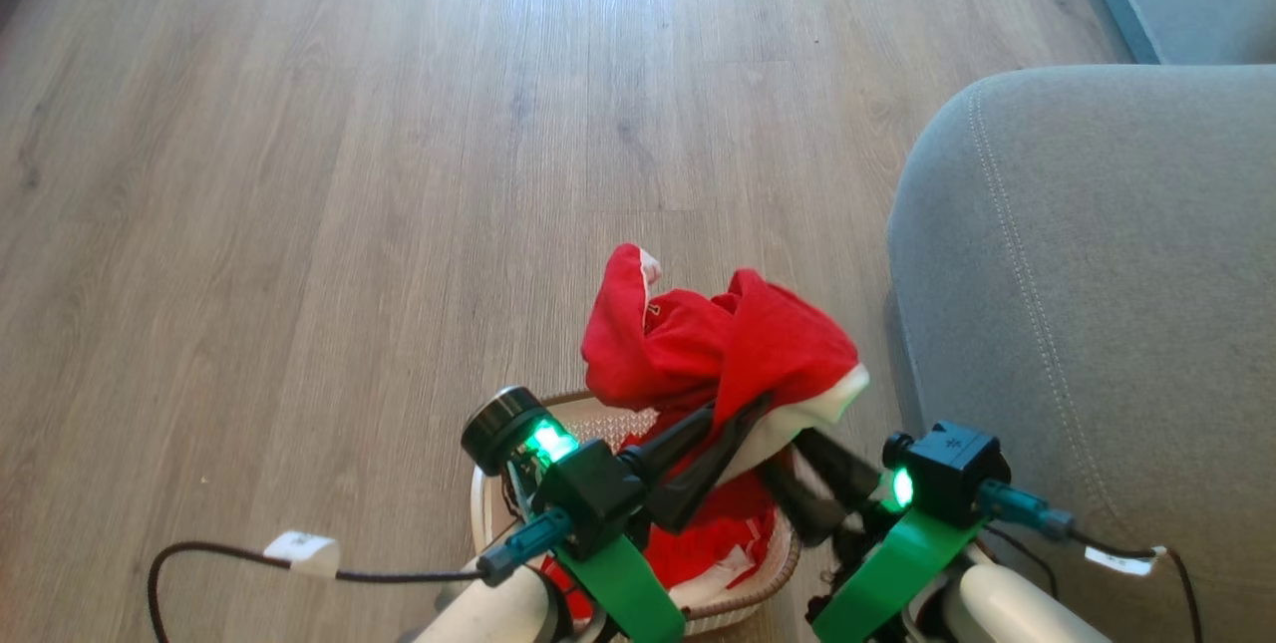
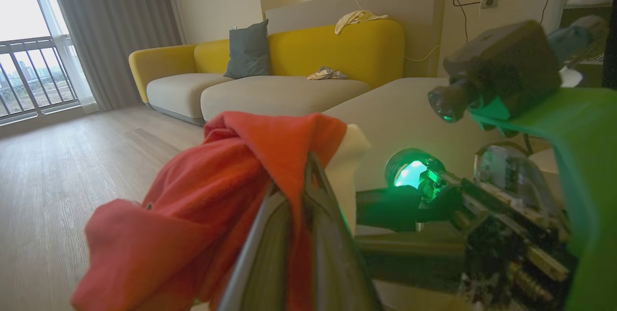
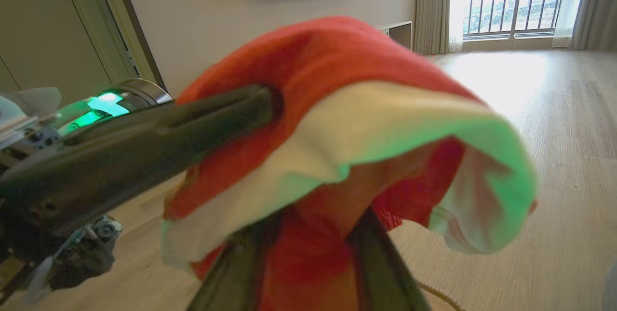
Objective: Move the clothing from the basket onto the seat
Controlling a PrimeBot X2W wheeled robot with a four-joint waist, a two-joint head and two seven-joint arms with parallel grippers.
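Observation:
A red garment with a white band, part of the clothing (image 1: 718, 344), hangs bunched above the basket (image 1: 484, 513) at the bottom middle of the head view. My left gripper (image 1: 740, 411) is shut on its fabric; the left wrist view shows the red cloth (image 2: 217, 195) pinched between the fingers (image 2: 270, 234). My right gripper (image 1: 790, 469) reaches in from the right, jaws apart, with red fabric (image 3: 337, 74) draped over and between its fingers (image 3: 381, 263). More red cloth (image 1: 718, 543) lies in the basket. The grey seat (image 1: 1097, 274) stands just to the right.
Wooden floor (image 1: 399, 174) stretches ahead and to the left of the basket. A sofa with a yellow back (image 2: 337, 46) and a grey cushion is in the left wrist view. A cable (image 1: 199, 563) trails at the lower left.

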